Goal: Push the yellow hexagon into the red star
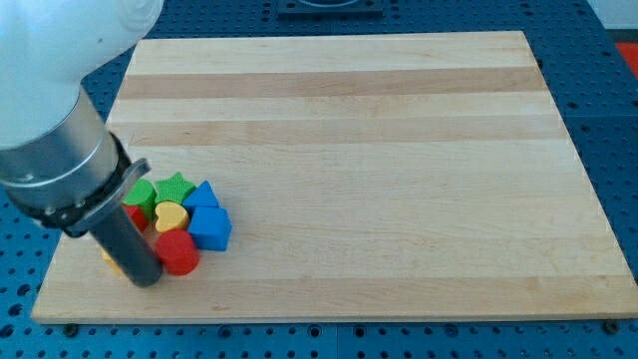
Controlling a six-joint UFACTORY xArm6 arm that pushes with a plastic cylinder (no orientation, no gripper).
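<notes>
Nearest, my tip [146, 280] rests beside the red cylinder block [178, 252] — no gripper here. Yellow hexagon block [110, 261] peeks behind the rod; red star block [136, 215] adjacent — approach step; a short nudge towards the view's top seems next.

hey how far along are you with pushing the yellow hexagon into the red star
Done: the blocks already sit bunched at the board's lower left, yellow heart, red cylinder, blue blocks and green star among them.
In hand: my tip stands just left of the red cylinder.
Left: I cannot confirm contact; only a yellow sliver and a red bit show beside my rod.
</notes>
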